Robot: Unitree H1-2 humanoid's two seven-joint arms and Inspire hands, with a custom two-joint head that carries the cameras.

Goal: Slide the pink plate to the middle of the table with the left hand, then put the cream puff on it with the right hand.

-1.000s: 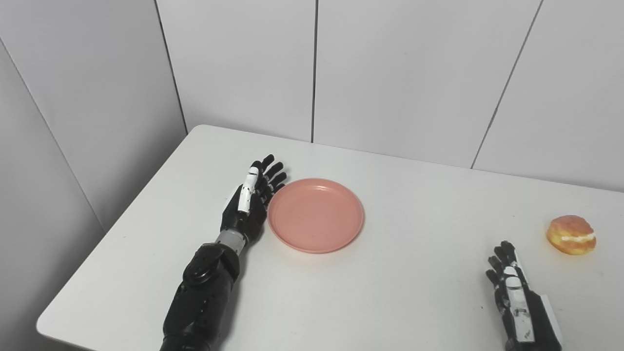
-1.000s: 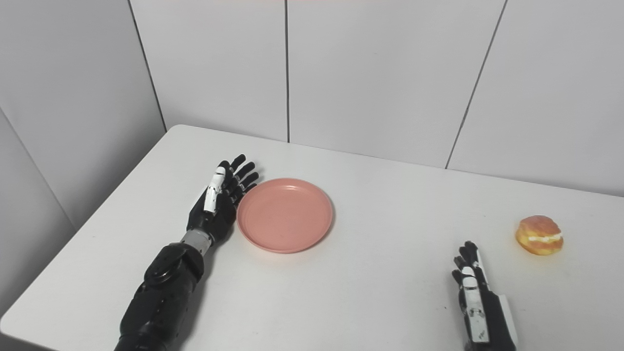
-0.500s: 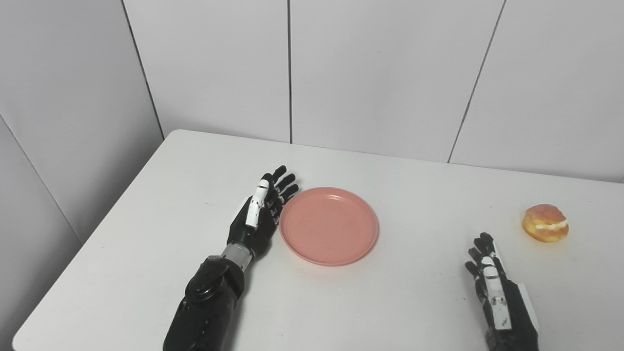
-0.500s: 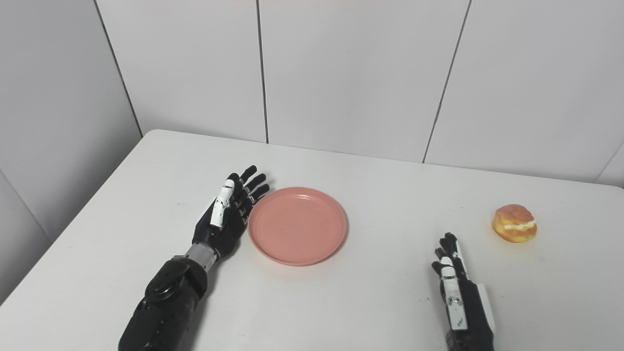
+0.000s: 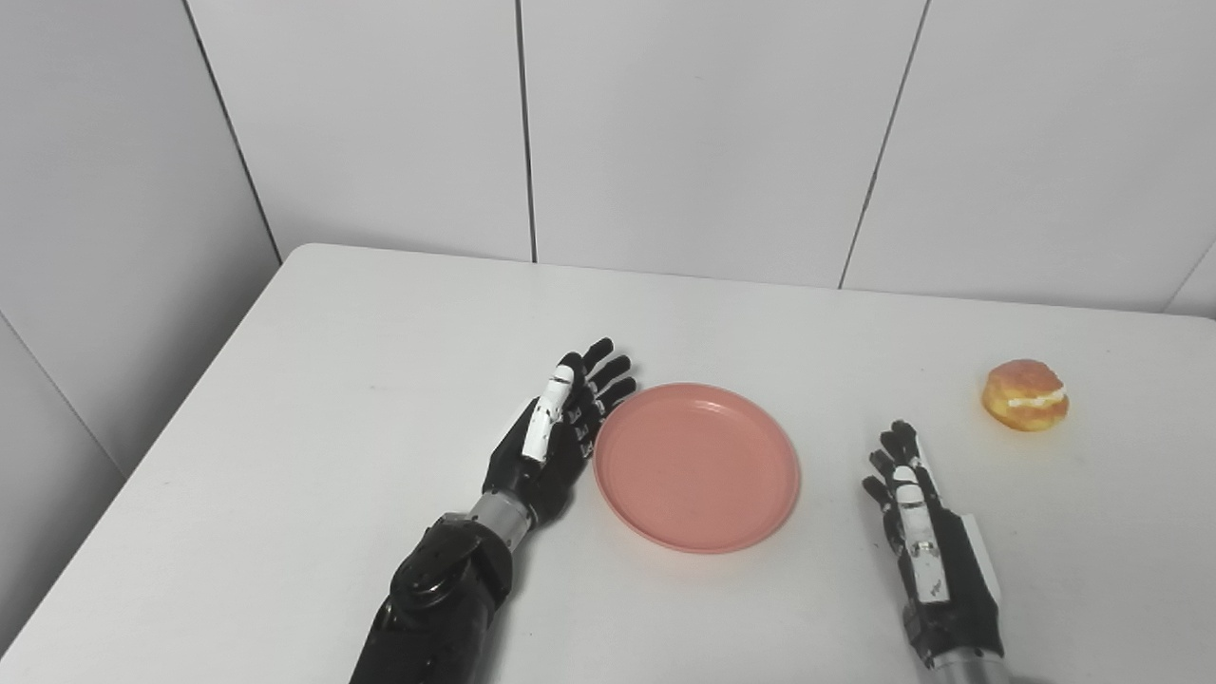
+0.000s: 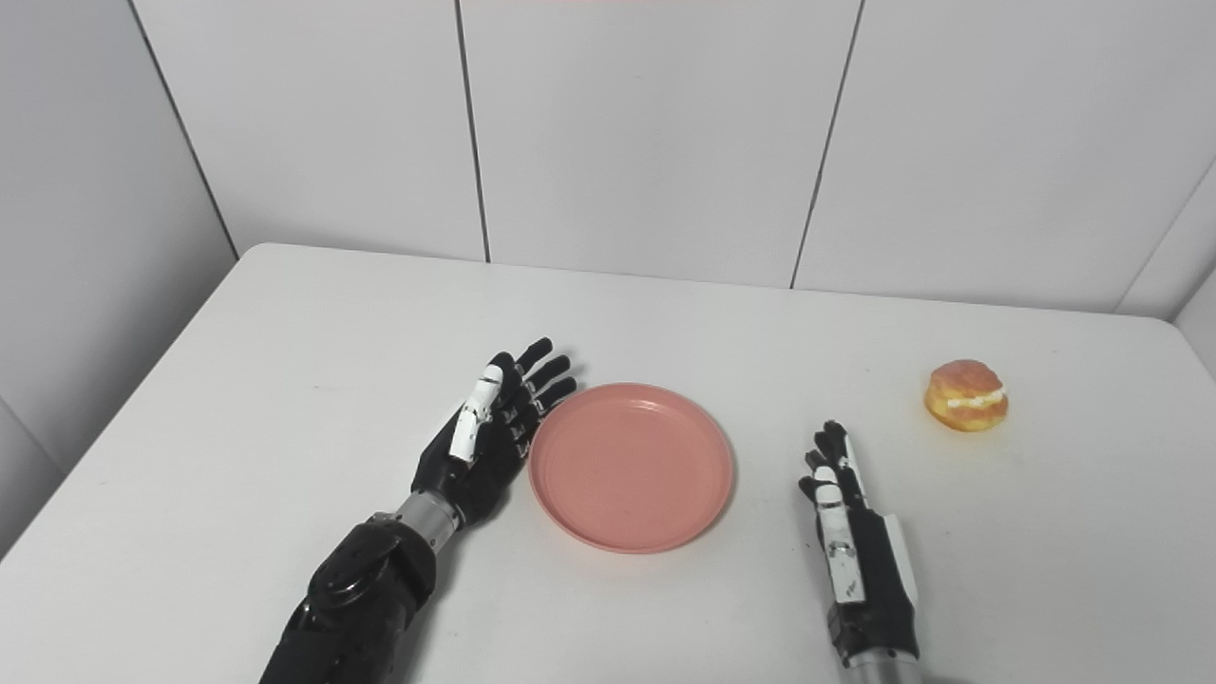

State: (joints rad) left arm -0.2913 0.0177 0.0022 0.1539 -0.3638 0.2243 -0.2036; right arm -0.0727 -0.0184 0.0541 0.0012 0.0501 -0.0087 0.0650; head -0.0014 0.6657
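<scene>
— Where did the hands sit?
— Nearest, the right hand (image 6: 860, 551) stood edge-on on the worktop (image 6: 285, 380), fingers (image 6: 828, 454) straight, slightly apart, holding nothing. The left hand (image 6: 484, 446) stood edge-on, fingers spread, touching the pink plate (image 6: 632, 465) on its left rim.
— And the cream puff (image 6: 966, 395)?
— Farther back, ahead and rightward of the right hand, well apart; that hand was clearly nearer. The plate looked about central

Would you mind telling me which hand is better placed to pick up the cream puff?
The right hand: it lies open near the cream puff, while the left hand sits left of the pink plate.
</scene>
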